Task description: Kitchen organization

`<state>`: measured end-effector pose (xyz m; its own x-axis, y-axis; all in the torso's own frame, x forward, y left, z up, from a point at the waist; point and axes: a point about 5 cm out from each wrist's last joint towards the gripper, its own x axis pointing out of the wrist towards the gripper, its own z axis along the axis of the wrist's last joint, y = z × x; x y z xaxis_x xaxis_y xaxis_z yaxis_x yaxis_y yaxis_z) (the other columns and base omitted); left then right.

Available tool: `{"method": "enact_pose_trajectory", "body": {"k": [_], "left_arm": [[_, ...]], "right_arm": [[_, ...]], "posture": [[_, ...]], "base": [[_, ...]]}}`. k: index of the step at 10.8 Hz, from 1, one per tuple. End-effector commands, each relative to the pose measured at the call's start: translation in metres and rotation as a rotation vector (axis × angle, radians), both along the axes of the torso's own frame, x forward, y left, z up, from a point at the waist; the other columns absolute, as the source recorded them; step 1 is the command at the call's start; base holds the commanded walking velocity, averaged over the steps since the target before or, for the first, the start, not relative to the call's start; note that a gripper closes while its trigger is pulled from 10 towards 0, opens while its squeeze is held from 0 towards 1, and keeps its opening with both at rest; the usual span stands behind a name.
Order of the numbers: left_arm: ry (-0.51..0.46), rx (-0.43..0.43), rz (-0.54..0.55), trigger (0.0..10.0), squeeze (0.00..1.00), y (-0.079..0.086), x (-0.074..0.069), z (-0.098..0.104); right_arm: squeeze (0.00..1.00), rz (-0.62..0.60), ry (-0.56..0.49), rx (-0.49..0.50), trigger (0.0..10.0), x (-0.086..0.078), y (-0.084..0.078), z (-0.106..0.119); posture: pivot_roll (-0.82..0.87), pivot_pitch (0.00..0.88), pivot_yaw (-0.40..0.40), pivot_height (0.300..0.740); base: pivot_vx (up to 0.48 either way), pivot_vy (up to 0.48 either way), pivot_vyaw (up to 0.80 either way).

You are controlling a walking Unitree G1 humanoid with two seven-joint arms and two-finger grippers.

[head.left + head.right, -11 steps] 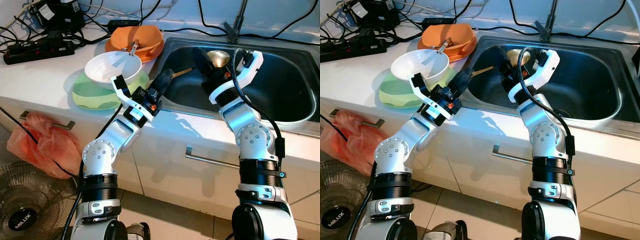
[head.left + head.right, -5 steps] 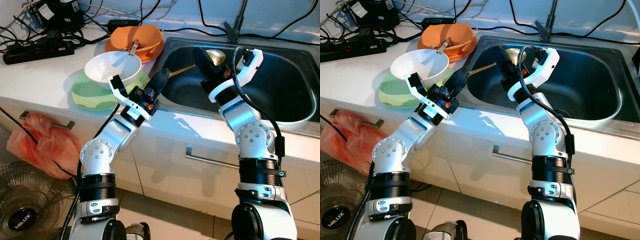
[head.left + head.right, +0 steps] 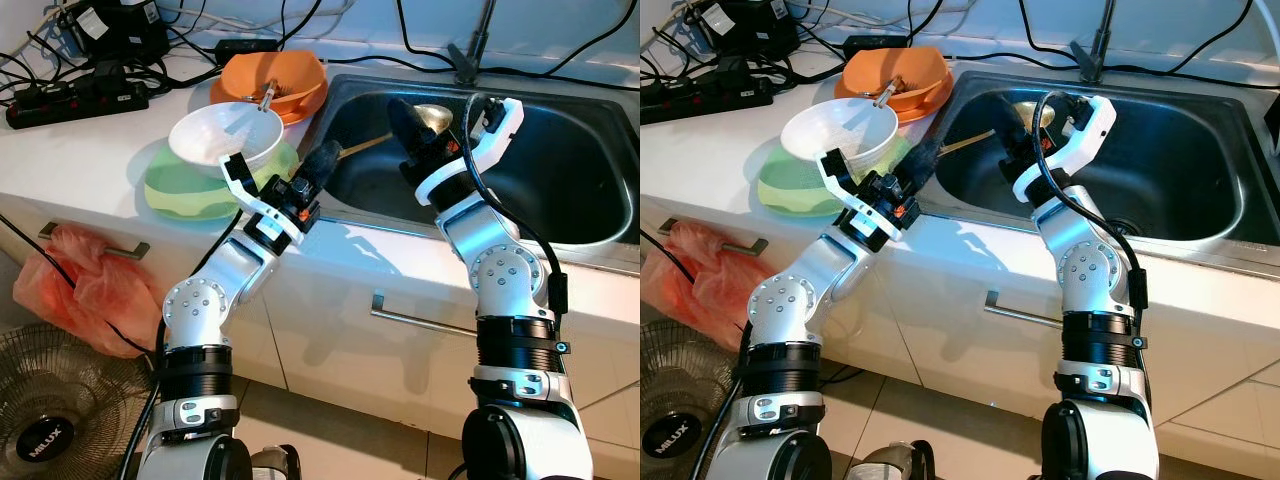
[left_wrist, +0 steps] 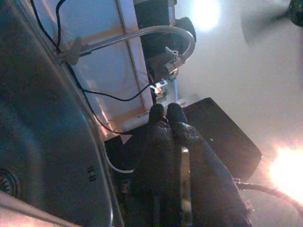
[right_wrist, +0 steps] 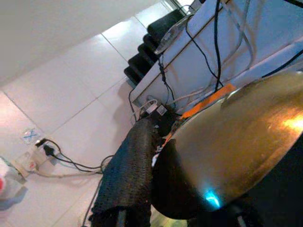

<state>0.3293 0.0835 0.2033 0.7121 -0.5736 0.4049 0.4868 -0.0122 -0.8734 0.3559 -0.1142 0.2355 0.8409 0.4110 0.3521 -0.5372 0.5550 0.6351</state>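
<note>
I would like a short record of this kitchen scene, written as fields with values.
place: kitchen counter with steel sink
left gripper: at the sink's near left edge, fingers together on a thin stick-like handle
right gripper: over the sink, open at gold ladle
dishes on counter: white bowl on green plate; orange bowl behind
other: power strip, faucet

White counter (image 3: 90,150) with steel sink (image 3: 590,190) | white cabinets (image 3: 330,330) below | tiled floor (image 3: 330,440) | floor fan (image 3: 50,420) at left
</note>
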Motion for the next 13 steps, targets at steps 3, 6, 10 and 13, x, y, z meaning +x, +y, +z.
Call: {"method": "enact_pose_trajectory", "body": {"k": [3,6,10,13], "left_arm": [[-0.017,0.012,0.003,0.0,0.0,0.0015,0.003,0.0037],[-0.011,0.013,0.007,0.0,0.0,0.0006,0.0039,0.003],[-0.009,0.018,-0.003,0.0,0.0,-0.0022,0.0048,0.0037],[0.002,0.036,0.001,0.0,0.03,-0.0034,0.0061,0.0017]], "right_arm": [[0.0,-0.015,0.01,-0.008,0.0,0.0009,-0.0016,-0.0012],[0.0,-0.014,0.012,-0.01,0.0,0.0014,-0.0021,-0.0012],[0.0,-0.016,0.013,-0.007,0.0,0.0021,-0.0012,-0.0018],[0.0,-0.019,0.011,-0.003,0.0,0.0028,-0.0013,-0.0012]], "posture": [[0.03,0.074,0.066,0.74],[0.03,0.075,0.063,0.74],[0.03,0.071,0.068,0.74],[0.03,0.068,0.071,0.74]], "base": [[0.0,0.0,0.0],[0.0,0.0,0.0],[0.0,0.0,0.0],[0.0,0.0,0.0]]}}
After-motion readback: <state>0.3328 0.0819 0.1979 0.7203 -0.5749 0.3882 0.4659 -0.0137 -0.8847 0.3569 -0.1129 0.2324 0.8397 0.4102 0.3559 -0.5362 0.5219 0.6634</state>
